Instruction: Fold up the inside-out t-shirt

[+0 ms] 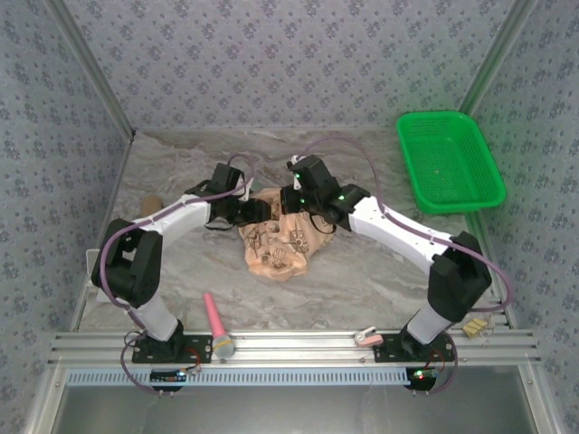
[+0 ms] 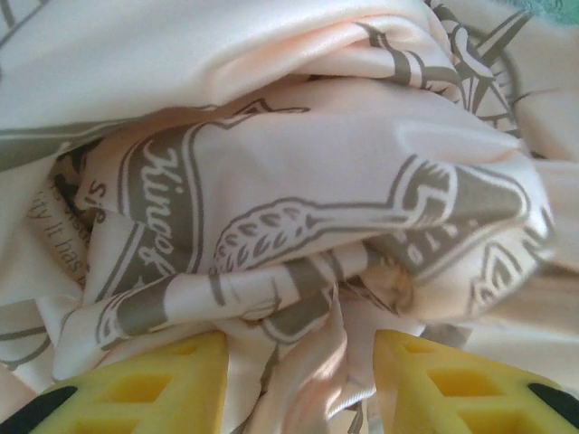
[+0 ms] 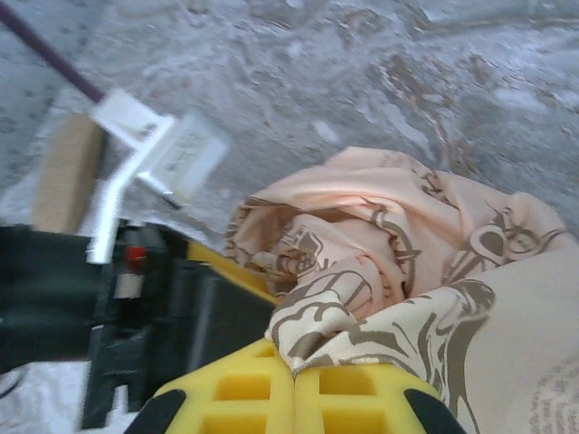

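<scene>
- The right gripper (image 3: 294,366) has its yellow fingers pressed together on a fold of the inside-out t-shirt (image 3: 389,244). In the right wrist view the pinched cloth rises from the fingertips at the bottom of the frame.
- The left gripper (image 2: 300,348) has its jaws standing part-way apart. A loose pleat of the shirt (image 2: 298,181) runs down through the gap and is not clamped.
- In the overhead view both grippers, left (image 1: 249,212) and right (image 1: 303,212), meet at the upper edge of the shirt (image 1: 276,249), and the two arms arch inward from the lower corners.
- The shirt lies bunched in a crumpled heap at the centre of the frame, peach cloth with dark printed motifs showing.
- The table (image 1: 362,289) has a grey marbled surface and is flat.
- A green basket (image 1: 448,163) sits at the upper right, well apart from the shirt.
- A cardboard tube (image 1: 147,206) lies at the left edge of the table, beside the left arm.
- A pink-handled item (image 1: 215,316) lies at the lower centre-left, near the rail (image 1: 289,342).
- A small pale clip (image 1: 366,336) rests on that rail, by the right arm's base.
- The walls (image 1: 289,63) carry blue-grey patterned paper and enclose the table on three sides.
</scene>
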Available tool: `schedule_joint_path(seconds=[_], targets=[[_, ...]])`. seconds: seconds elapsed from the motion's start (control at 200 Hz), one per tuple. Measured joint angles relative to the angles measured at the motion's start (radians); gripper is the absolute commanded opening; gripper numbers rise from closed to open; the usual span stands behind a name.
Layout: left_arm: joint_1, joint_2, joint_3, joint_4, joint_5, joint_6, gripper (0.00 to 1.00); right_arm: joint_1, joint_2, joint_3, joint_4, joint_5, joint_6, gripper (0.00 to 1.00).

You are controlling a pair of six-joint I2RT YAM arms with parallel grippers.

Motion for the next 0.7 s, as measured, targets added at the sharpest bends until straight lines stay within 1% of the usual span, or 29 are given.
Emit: schedule_joint_path(seconds=[0.115, 0.18, 0.28, 0.435, 0.54, 0.7], targets=[[-0.002, 0.003, 0.0, 0.003, 0.001, 0.006, 0.46, 0.002, -0.019, -0.06, 0.023, -0.041, -0.02, 0.0], [-0.005, 0.006, 0.0, 0.009, 0.0, 0.011, 0.49, 0.001, -0.023, -0.101, 0.029, -0.058, -0.029, 0.0], [-0.021, 0.015, 0.0, 0.024, 0.0, 0.04, 0.5, -0.018, -0.033, -0.151, 0.027, -0.124, -0.04, 0.0], [-0.05, 0.026, -0.003, 0.038, 0.004, 0.095, 0.5, -0.124, -0.071, -0.153, 0.014, -0.26, -0.051, 0.0], [-0.061, 0.026, -0.021, 0.072, 0.004, 0.113, 0.5, -0.191, -0.103, -0.151, -0.002, -0.322, -0.075, 0.0], [-0.069, 0.025, -0.061, 0.116, 0.003, 0.129, 0.5, -0.237, -0.124, -0.152, -0.031, -0.402, -0.1, 0.0]])
